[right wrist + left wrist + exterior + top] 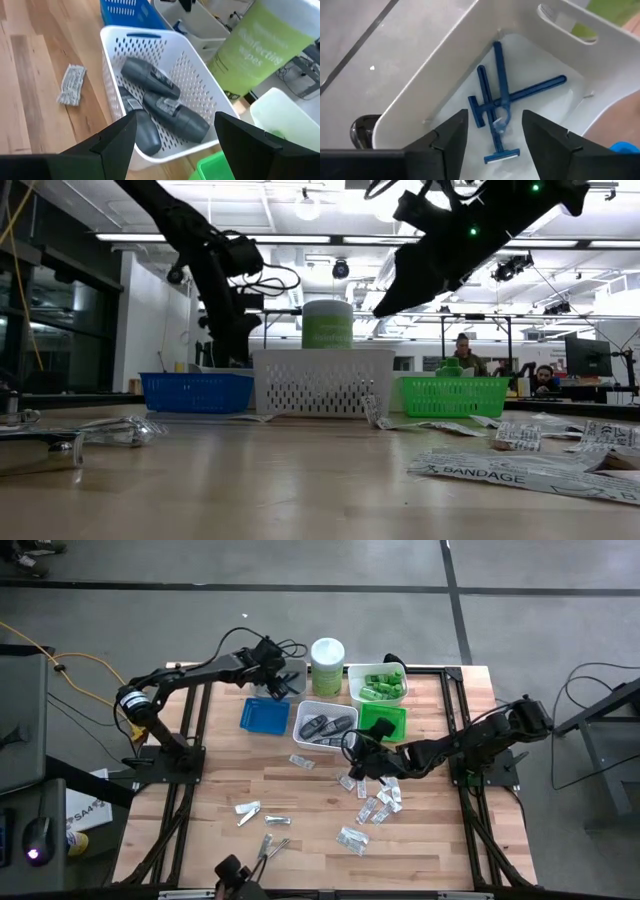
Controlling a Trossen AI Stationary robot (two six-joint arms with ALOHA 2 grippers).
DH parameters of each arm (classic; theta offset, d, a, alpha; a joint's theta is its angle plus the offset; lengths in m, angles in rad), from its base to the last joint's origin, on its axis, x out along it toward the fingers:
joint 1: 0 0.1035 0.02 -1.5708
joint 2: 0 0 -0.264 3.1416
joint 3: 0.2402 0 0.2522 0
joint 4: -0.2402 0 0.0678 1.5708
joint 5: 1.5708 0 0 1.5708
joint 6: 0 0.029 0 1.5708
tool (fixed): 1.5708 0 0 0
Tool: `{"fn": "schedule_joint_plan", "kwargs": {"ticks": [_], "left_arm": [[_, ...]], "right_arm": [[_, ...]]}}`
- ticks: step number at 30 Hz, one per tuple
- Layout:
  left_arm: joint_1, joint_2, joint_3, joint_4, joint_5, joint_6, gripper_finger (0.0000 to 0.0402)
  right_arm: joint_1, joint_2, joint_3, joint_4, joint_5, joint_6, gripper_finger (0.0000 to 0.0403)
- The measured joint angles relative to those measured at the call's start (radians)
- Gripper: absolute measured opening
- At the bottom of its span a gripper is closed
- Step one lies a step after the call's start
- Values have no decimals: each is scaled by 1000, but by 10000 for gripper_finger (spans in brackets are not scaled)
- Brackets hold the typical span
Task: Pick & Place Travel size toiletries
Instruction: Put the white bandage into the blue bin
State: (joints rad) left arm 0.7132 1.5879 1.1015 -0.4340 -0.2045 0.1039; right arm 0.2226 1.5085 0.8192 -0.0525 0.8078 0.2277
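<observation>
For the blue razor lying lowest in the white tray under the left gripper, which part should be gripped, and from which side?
Probably grip the blue razor on its thin handle, just above the head, coming straight down into the white tray. It lies flat; the left gripper already straddles it, jaws open. Higher up, other razors cross.

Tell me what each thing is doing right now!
left gripper: open, empty, over the razor tray.
blue razors: lying crossed in the white tray.
right gripper: open, empty, near the white basket.
dark grey cases: lying in that basket.
packets: scattered on the table.
</observation>
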Motion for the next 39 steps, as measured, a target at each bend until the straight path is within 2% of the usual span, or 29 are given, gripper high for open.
{"fn": "schedule_joint_plan", "kwargs": {"ticks": [4,12,17,23,28,35,39], "left_arm": [[0,-30,22,-47,2,-4,184],[-43,-163,4,-93,93,-66,175],[-161,-272,-70,-105,91,-92,174],[-329,-422,-204,-157,90,-188,174],[-457,-510,-310,-227,91,-331,174],[-603,-530,-377,-273,83,-590,174],[-709,-530,-397,-278,8,-699,174]], "right_arm": [[-9,-22,0,-82,-5,52,262],[-5,-153,0,-250,-53,172,262],[25,-203,-2,-354,-117,218,262],[91,-228,-1,-476,-101,339,262],[137,-228,-1,-557,-57,379,262],[137,-228,0,-576,-51,401,262],[137,-228,0,-605,-102,420,262]]}}
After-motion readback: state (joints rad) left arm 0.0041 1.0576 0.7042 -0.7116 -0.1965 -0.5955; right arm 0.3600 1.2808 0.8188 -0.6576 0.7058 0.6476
